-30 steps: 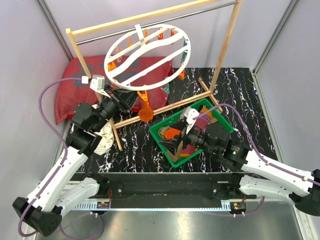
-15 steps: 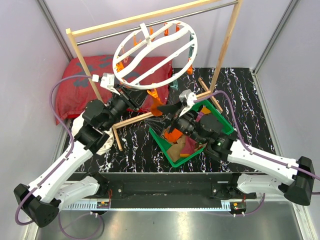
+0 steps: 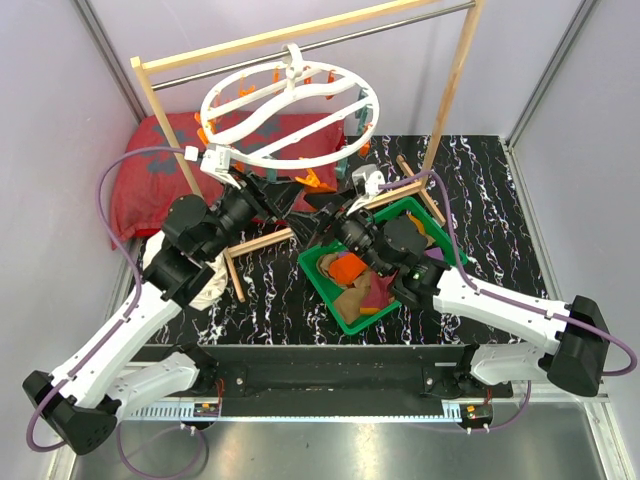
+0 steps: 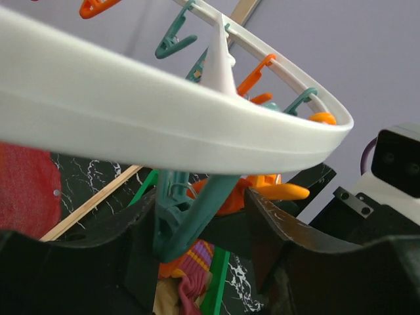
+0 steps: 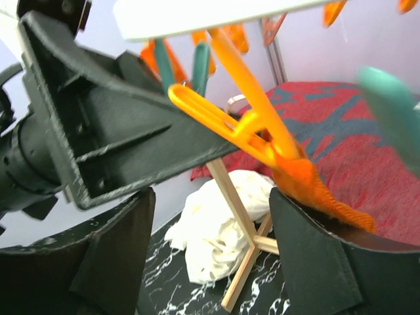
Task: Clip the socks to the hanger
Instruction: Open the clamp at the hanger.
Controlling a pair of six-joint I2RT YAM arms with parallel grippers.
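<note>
Reading the jaws first: the left gripper [image 4: 200, 210] is seen partly open, fingers apart under the near rim of the hanger [image 4: 164, 131]. A teal clip [image 4: 187, 220] hanging from that rim sits between the fingers, close against the left-hand one. Whether it is being pressed cannot be told.

The right gripper [image 5: 210, 197] is seen wide open, with nothing clamped. An orange clip [image 5: 243, 125] on the rim hangs above its gap, and an orange sock [image 5: 321, 193] is pinched in that clip. The sock's free end lies at the top of the right-hand finger (contact looks likely, not certain).

Both grippers are placed tip to tip below the ring's near edge, very close together.

The hanger is hung by its hook from the metal bar of the wooden rack [image 3: 455, 90], tilted, over the far middle of the table [image 3: 480, 170]. Other socks [image 3: 352, 285] are piled in the green basket [image 3: 322, 297], near and right of the fingertips, under the right arm.

Clearance is tight between the rim, the clips and both sets of fingers. The rack's base bars run just below. The white cloth [image 5: 210, 230] and red cushion [image 3: 130, 185] are found on the left. Bare tabletop is seen far right, beyond the rack's post.
</note>
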